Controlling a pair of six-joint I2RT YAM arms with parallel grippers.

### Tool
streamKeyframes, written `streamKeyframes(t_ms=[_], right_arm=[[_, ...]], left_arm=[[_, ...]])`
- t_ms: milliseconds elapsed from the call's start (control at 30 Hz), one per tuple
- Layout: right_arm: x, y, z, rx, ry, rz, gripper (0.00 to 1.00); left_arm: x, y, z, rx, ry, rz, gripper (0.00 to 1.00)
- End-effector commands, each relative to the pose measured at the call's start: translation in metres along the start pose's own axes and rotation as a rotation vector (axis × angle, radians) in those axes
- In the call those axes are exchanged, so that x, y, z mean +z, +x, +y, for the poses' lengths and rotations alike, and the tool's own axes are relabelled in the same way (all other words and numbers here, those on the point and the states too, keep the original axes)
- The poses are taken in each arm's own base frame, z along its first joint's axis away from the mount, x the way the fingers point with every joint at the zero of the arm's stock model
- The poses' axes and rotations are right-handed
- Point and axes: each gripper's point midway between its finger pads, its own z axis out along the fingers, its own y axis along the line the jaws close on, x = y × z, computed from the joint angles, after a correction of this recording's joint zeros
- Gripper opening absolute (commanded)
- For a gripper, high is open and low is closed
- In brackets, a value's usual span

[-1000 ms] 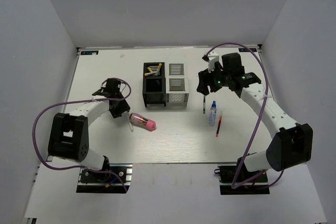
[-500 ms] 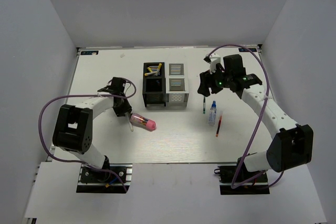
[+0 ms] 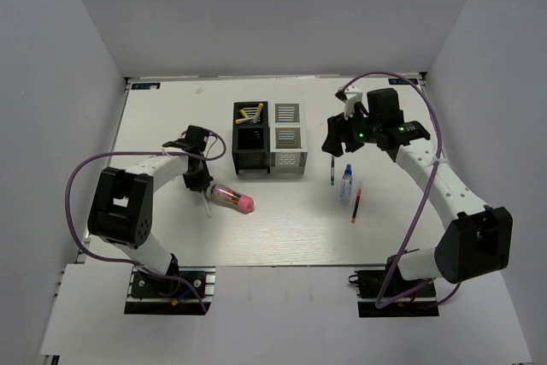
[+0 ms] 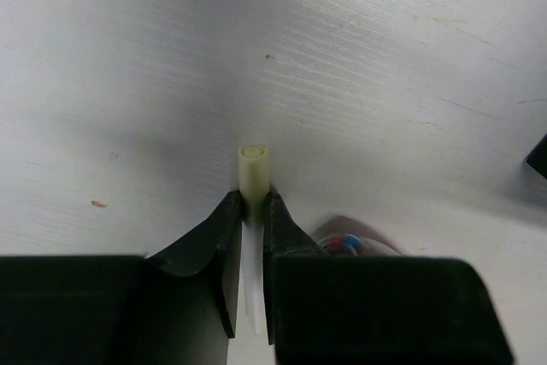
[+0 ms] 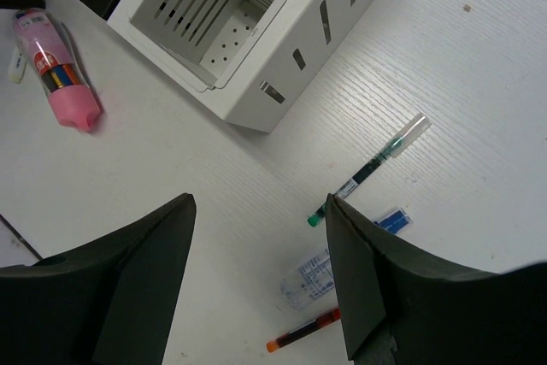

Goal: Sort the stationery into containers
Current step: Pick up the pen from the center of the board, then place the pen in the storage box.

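Observation:
My left gripper (image 4: 251,203) is shut on a thin white pen (image 4: 254,168) that lies on the table; in the top view it (image 3: 203,184) sits just left of the stubby pink-and-clear cylinder (image 3: 233,198). My right gripper (image 5: 260,203) is open and empty, held above a green pen (image 5: 367,170), a clear blue-capped bottle (image 5: 320,273) and a red pen (image 5: 303,331). The black organizer (image 3: 250,138) holds yellow pens (image 3: 249,113) in its back cell. The silver-white organizer (image 3: 289,137) adjoins it on the right.
The pink cylinder (image 5: 60,74) also shows in the right wrist view, left of the silver-white organizer (image 5: 282,57). The green pen (image 3: 332,174), bottle (image 3: 345,185) and red pen (image 3: 355,204) lie close together right of the organizers. White walls enclose the table.
My left gripper has moved nearer and rightward to the white pen beside the pink cylinder. The right gripper has barely shifted.

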Motion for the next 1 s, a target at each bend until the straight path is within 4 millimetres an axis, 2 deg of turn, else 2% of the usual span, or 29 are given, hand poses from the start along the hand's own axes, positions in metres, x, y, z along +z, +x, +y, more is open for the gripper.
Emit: streamKeyframes(t_ms=[0,33,167,200,267,367,400,433,467,533,567,633,667,700,733,833,900,967], right_arm=[[-0.01,-0.015,0.004,-0.016,-0.01,-0.069,0.68],[-0.01,-0.014,0.004,-0.015,-0.011,-0.068,0.68],[-0.012,-0.011,0.005,-0.031,-0.016,-0.062,0.71],[-0.013,-0.012,0.005,-0.036,-0.018,-0.066,0.74],[-0.013,-0.009,0.012,-0.063,-0.057,-0.059,0.87],[-0.013,-0.007,0.014,-0.084,-0.08,-0.052,0.88],[-0.013,-0.005,0.017,-0.09,-0.099,-0.048,0.85],[-0.013,-0.005,0.019,-0.088,-0.109,-0.046,0.71],[-0.011,-0.004,0.019,-0.09,-0.116,-0.043,0.57],[-0.009,-0.003,0.02,-0.093,-0.13,-0.038,0.18],[-0.008,-0.003,0.02,-0.09,-0.132,-0.035,0.0],[-0.006,-0.001,0.017,-0.088,-0.121,-0.025,0.0],[-0.005,-0.001,0.015,-0.084,-0.111,-0.022,0.0],[-0.005,-0.001,0.013,-0.084,-0.1,-0.022,0.0],[-0.004,0.0,0.013,-0.082,-0.099,-0.018,0.0],[-0.004,0.004,0.011,-0.081,-0.09,-0.007,0.0],[-0.004,0.005,0.01,-0.08,-0.086,-0.007,0.0],[-0.003,0.008,0.008,-0.08,-0.077,0.0,0.0]], left_arm=[[0.013,0.035,0.017,0.03,-0.064,0.122,0.06],[0.01,0.03,0.014,0.026,-0.053,0.103,0.0],[-0.021,-0.001,-0.006,0.006,0.047,0.01,0.0],[-0.034,-0.017,-0.013,-0.001,0.073,-0.034,0.0],[-0.064,-0.036,-0.024,-0.002,0.148,-0.113,0.0],[-0.115,-0.07,-0.043,0.016,0.28,-0.257,0.0],[-0.125,-0.076,-0.048,0.03,0.314,-0.284,0.0],[-0.135,-0.079,-0.055,0.046,0.36,-0.294,0.0],[-0.154,-0.092,-0.065,0.046,0.413,-0.344,0.0],[-0.175,-0.101,-0.084,0.08,0.527,-0.385,0.0],[-0.19,-0.116,-0.097,0.089,0.596,-0.451,0.0],[-0.212,-0.128,-0.115,0.116,0.692,-0.519,0.0],[-0.23,-0.146,-0.126,0.112,0.748,-0.594,0.0],[-0.236,-0.155,-0.13,0.113,0.763,-0.625,0.0],[-0.232,-0.161,-0.143,0.127,0.783,-0.624,0.0],[-0.259,-0.198,-0.165,0.146,0.851,-0.766,0.0],[-0.253,-0.219,-0.178,0.134,0.849,-0.818,0.0],[-0.255,-0.236,-0.182,0.125,0.846,-0.884,0.0]])
